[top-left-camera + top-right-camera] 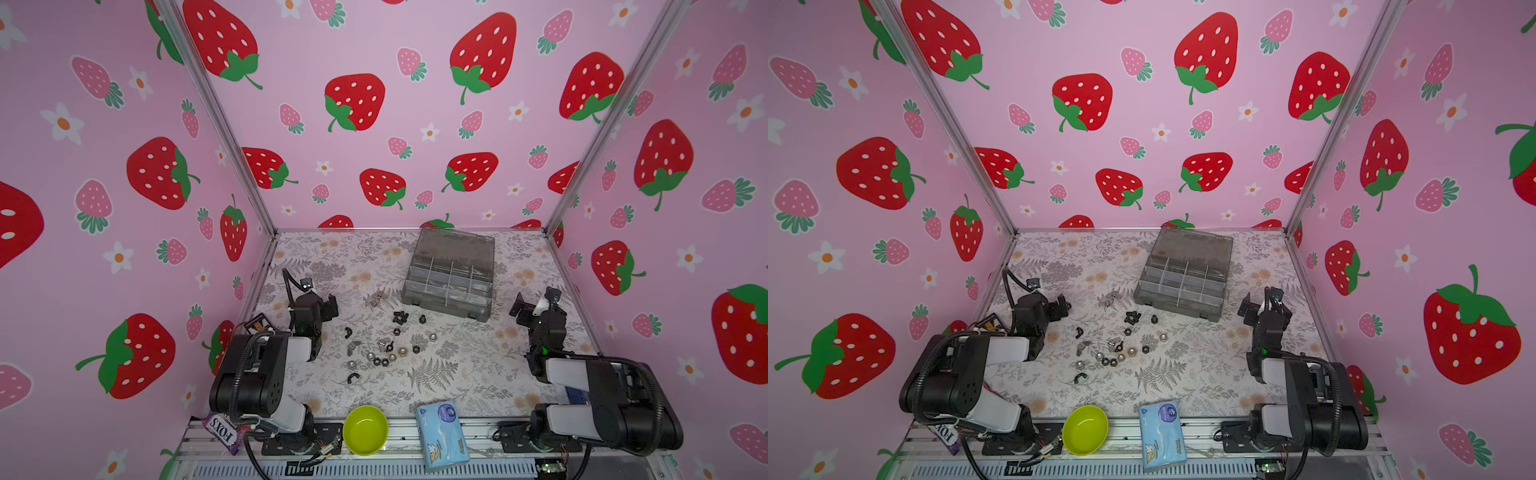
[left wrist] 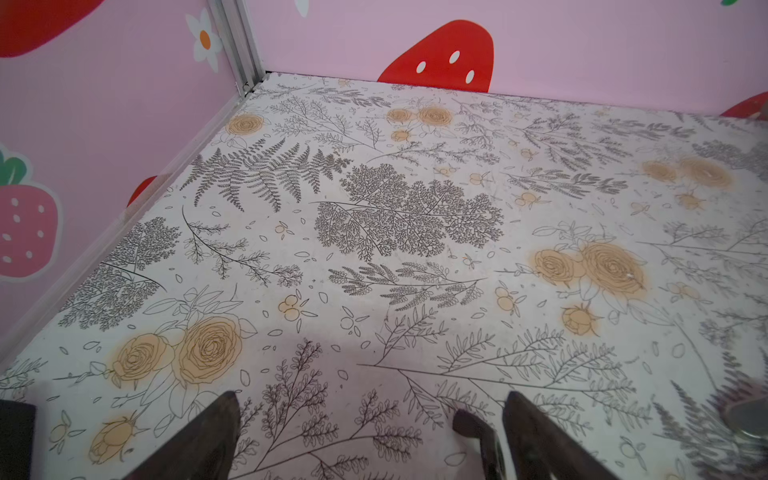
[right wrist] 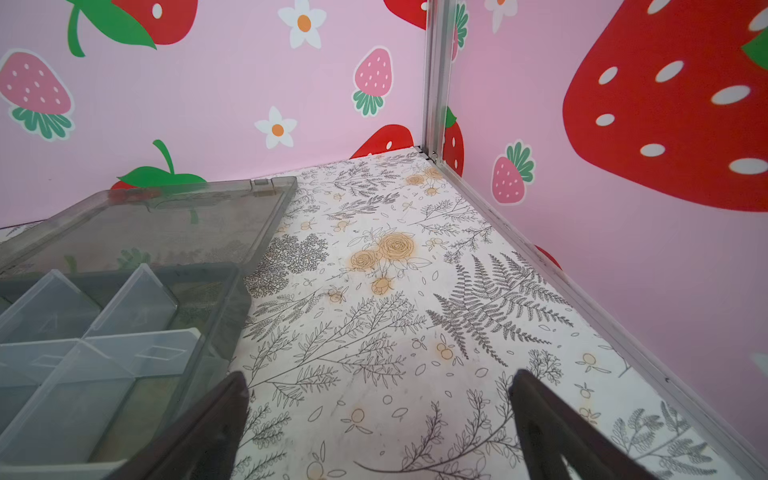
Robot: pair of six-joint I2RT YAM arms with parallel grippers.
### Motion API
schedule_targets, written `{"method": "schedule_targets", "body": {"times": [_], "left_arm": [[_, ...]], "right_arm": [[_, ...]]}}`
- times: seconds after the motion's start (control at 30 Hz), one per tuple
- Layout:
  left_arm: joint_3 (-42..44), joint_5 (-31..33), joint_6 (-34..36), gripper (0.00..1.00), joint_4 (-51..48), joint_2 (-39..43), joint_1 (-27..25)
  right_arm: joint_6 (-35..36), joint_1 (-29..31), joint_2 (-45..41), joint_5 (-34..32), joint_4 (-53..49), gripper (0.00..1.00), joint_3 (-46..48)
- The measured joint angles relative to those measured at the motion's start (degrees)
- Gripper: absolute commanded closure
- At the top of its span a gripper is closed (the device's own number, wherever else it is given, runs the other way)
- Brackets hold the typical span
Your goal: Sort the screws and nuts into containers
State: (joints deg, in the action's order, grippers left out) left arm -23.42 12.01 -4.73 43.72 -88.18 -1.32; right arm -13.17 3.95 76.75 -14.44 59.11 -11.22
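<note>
The left gripper (image 1: 329, 305) holds its jaws spread wide with nothing between them. Its wrist view shows dark fingertips (image 2: 224, 411) over the bare floral table (image 2: 415, 249). The right gripper (image 1: 527, 308) is likewise wide open and empty. It hangs just beside the near right corner of the smoky-grey organizer box (image 1: 446, 291), whose side wall (image 3: 218, 332) sits close to one fingertip in the right wrist view. The screws and nuts (image 1: 384, 345) lie loose on the table between the two grippers, nearer the left one, apart from both and outside the box. A black wing nut lies closest to the left gripper's tips. Black screws (image 1: 400, 318) lie just in front of the box, and a domed cap nut (image 1: 432, 336) lies toward the right. One black wing nut (image 1: 353, 377) lies nearest the front. The box's lid (image 1: 457, 249) stands open, tilted back toward the rear wall. At the front edge, well apart from the grippers, sit a lime-green bowl (image 1: 365, 430) and a blue tissue pack (image 1: 442, 434).
</note>
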Motion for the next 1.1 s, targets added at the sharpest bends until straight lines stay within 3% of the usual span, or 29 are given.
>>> {"method": "schedule_targets", "body": {"times": [1.1], "left_arm": [[0.00,0.00,0.00,0.01,0.00,0.00,0.00]], "right_arm": [[-0.04,0.00,0.46,-0.04,-0.48,0.00,-1.49]]}}
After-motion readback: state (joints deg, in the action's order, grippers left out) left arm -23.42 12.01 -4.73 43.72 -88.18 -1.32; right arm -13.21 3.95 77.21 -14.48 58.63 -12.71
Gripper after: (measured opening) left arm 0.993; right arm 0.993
